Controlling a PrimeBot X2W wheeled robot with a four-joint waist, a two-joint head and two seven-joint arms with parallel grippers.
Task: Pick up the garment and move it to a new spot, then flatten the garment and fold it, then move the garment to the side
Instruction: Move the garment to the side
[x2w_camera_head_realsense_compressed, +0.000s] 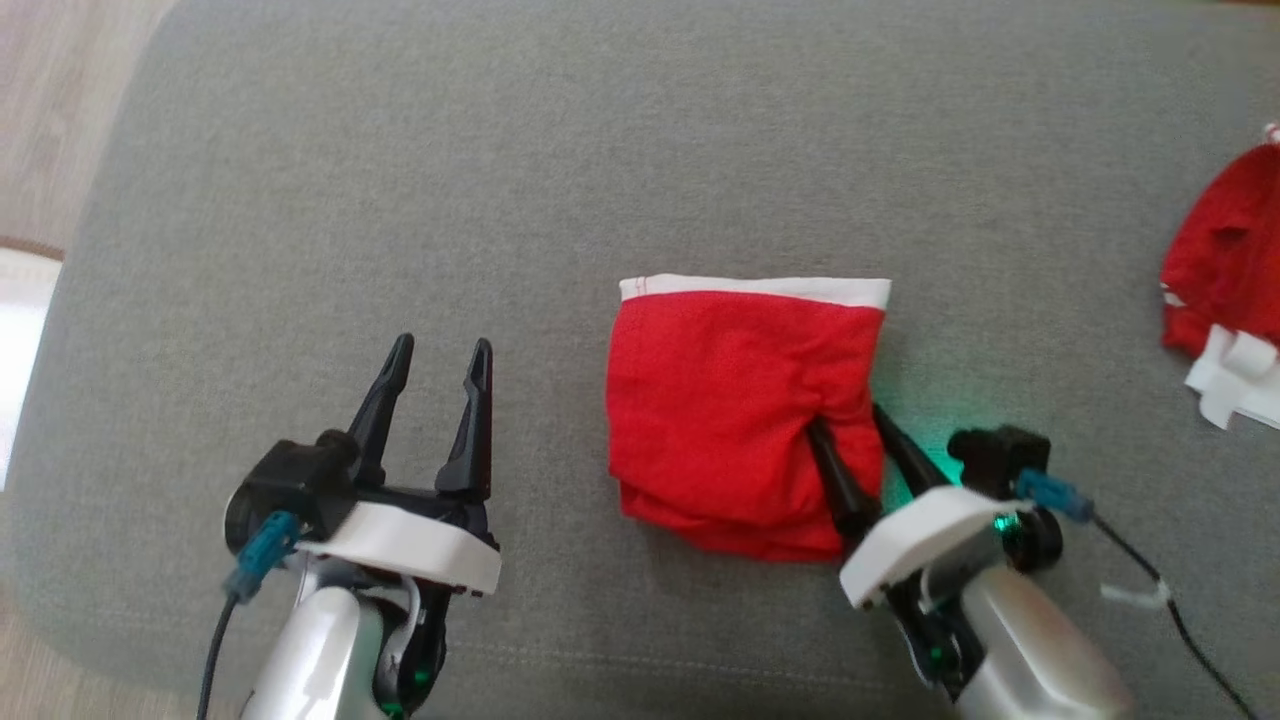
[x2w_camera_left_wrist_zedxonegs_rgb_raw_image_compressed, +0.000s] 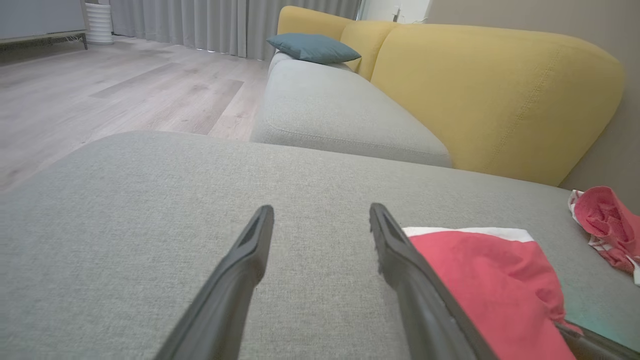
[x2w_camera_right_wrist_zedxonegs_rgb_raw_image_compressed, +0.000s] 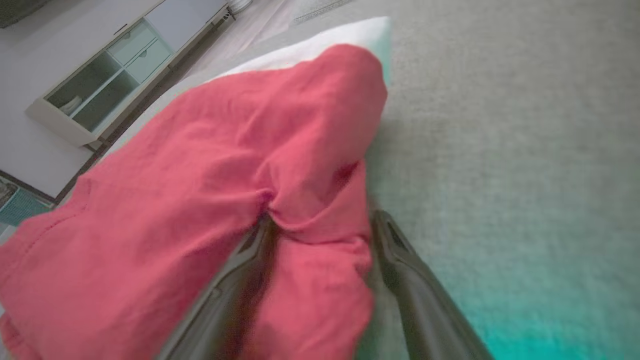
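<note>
The red garment (x2w_camera_head_realsense_compressed: 730, 400) lies folded on the grey seat (x2w_camera_head_realsense_compressed: 400, 150). It sits about in the middle of the seat, a bit closer to the near edge than to the far edge. Its white band (x2w_camera_head_realsense_compressed: 760, 288) runs along the side that faces the far edge. The lower side of the garment looks thick and a bit lumpy.

The right tool (x2w_camera_head_realsense_compressed: 848, 420) is at the garment's near right corner. Its two fingers are spread wide, not squeezed. One finger pokes into a fold of the red cloth and the other lies just beside the garment's right side. In the right wrist view a bunch of cloth sits between the fingers of the right tool (x2w_camera_right_wrist_zedxonegs_rgb_raw_image_compressed: 322, 217). A green glow shines on the seat next to it.

The left tool (x2w_camera_head_realsense_compressed: 441, 347) is spread wide too and has nothing in it. It is over bare seat to the left of the garment, near the near edge, and not touching it.

Another red and white cloth (x2w_camera_head_realsense_compressed: 1220, 260) lies crumpled at the seat's right edge, well apart from the garment. Nothing lies between them.

The left wrist view shows yellow back cushions (x2w_camera_left_wrist_zedxonegs_rgb_raw_image_compressed: 490, 90), a blue pillow (x2w_camera_left_wrist_zedxonegs_rgb_raw_image_compressed: 312, 47), a wooden floor (x2w_camera_left_wrist_zedxonegs_rgb_raw_image_compressed: 100, 90) and grey curtains (x2w_camera_left_wrist_zedxonegs_rgb_raw_image_compressed: 200, 25). The right wrist view shows a low cabinet (x2w_camera_right_wrist_zedxonegs_rgb_raw_image_compressed: 115, 70) on the floor.
</note>
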